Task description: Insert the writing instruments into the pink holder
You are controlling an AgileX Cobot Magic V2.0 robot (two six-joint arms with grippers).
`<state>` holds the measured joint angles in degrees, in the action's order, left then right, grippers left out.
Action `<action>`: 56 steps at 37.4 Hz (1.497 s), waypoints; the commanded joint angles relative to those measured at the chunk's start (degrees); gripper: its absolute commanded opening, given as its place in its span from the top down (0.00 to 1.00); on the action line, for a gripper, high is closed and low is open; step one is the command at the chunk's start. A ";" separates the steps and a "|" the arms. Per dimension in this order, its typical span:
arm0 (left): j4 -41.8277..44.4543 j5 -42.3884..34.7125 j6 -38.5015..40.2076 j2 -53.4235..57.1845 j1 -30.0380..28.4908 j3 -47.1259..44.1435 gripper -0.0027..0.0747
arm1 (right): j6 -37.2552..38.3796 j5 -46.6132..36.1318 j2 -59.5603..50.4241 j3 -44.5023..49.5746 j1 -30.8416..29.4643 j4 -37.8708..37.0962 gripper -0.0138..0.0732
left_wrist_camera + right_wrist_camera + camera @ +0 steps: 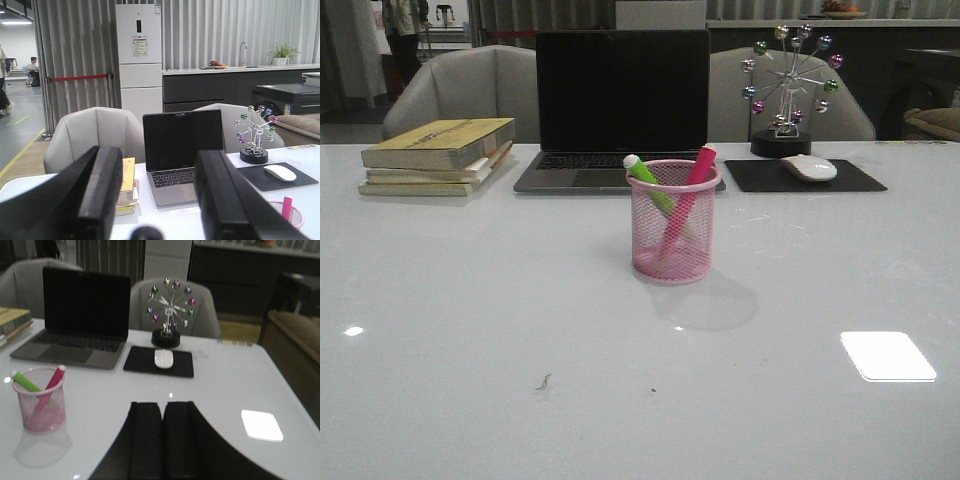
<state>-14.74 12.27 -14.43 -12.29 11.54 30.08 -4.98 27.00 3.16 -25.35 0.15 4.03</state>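
markers: both writing instruments already stand in the pink holder (674, 222); the green marker (650, 187) leans toward my left with its pale end over the rim, the pink marker (686, 205) leans the other way, and they cross low inside the mesh.
handling, markers: i judge them light, rigid plastic with smooth barrels that could slip; if i had to re-seat one, i'd pinch the exposed upper barrel just above the rim.
handling, holder: thin wire mesh, probably light and easy to tip or slide on the glossy surface (470, 330); i'd avoid knocking the rim.
progress: by my read the task looks done.
left end effector (157, 200): fingers partly open, nothing between them, raised and aimed at the laptop (184, 152).
right end effector (163, 440): pads nearly together, empty, well apart from the holder.
surroundings: books (440, 155), mouse (809, 167) on its mat, and a desk ornament (788, 90) sit behind the holder.
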 commanded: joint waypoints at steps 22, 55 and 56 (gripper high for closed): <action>-0.16 -3.84 0.04 -0.71 -0.05 1.57 0.46 | -0.12 -25.70 -4.73 24.44 -0.34 0.28 0.82; -0.16 -3.84 0.04 -0.71 -0.05 1.57 0.46 | -0.12 -20.10 -4.73 27.11 -0.34 0.28 0.82; -0.16 -3.84 0.04 -0.71 -0.05 1.57 0.46 | -0.12 -20.10 -4.73 27.11 -0.34 0.28 0.82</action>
<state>-14.74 12.73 -14.43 -12.29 11.54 30.08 -4.98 11.70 -0.70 1.72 0.15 4.15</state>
